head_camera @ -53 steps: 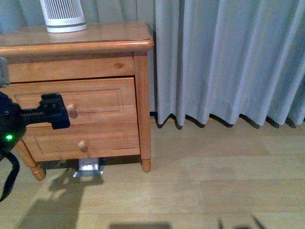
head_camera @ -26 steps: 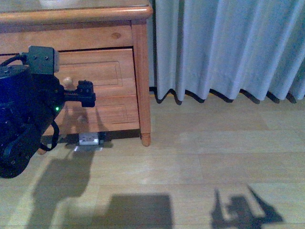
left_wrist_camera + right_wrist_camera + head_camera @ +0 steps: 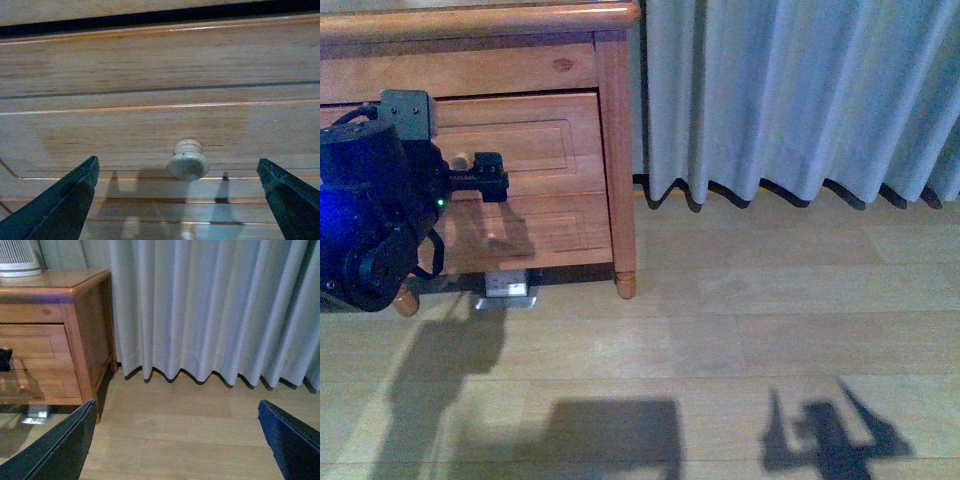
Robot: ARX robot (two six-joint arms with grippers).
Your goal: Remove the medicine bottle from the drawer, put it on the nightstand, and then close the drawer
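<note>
- Our main worry was the grasp. The left gripper (image 3: 176, 161) had its fingers spread wide. The knob (image 3: 188, 160) of the drawer (image 3: 542, 140) is small and rounded, so a close made short of it would likely pinch only the domed face and slide off.
- A second risk was height. The lower drawer's knob (image 3: 187, 235) sat just under the one we wanted, so any sag in the arm could have brought the fingers onto the wrong drawer.
- A pull that was not straight out might have jammed the drawer in its frame. It might also have tugged the whole nightstand (image 3: 616, 150) across the floor, since it stands on short feet.
- The knob lay roughly midway between the two dark fingertips (image 3: 82, 180), ahead of them and touching neither. The open fingers held nothing.
- We saw no medicine bottle in any view. The drawer front looked shut, though the front view was too shaded to rule out a slight gap, so we judged the bottle to be inside, behind that panel and out of the fingers' reach.
- The right gripper (image 3: 177, 402) was well apart from all this. Its fingers were also spread and empty, above the bare floor and facing the curtain (image 3: 200, 305).
- The nightstand top (where the bottle should end up) carried a white ribbed device (image 3: 15, 260) at its far corner.
</note>
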